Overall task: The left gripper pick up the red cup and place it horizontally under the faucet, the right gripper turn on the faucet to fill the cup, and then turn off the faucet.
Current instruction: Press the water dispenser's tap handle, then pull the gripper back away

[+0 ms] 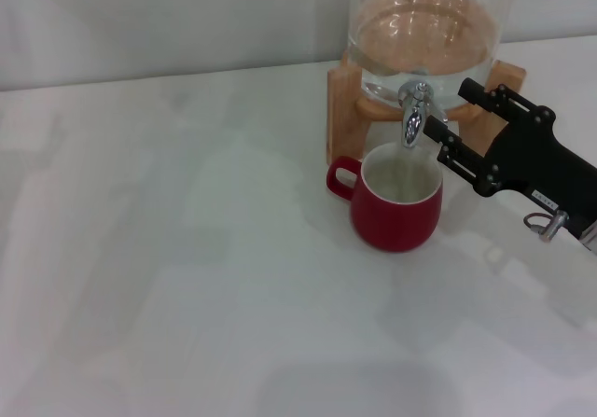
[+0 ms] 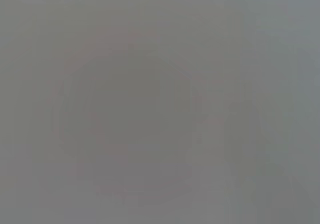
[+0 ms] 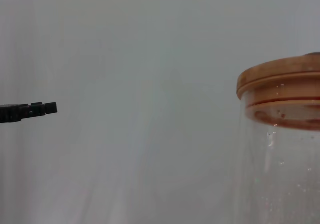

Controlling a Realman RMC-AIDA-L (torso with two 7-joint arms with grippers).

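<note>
The red cup stands upright on the white table, right under the spout of the chrome faucet, its handle pointing left. The faucet is fitted to the clear glass jar on a wooden stand. My right gripper is open and empty just right of the faucet, with its lower fingertip close beside the tap. One black fingertip shows in the right wrist view, with the jar's wooden lid. The left gripper is out of view, and the left wrist view shows only flat grey.
The white table stretches to the left of and in front of the cup. A pale wall stands behind the jar. The right arm's black body reaches in from the right edge.
</note>
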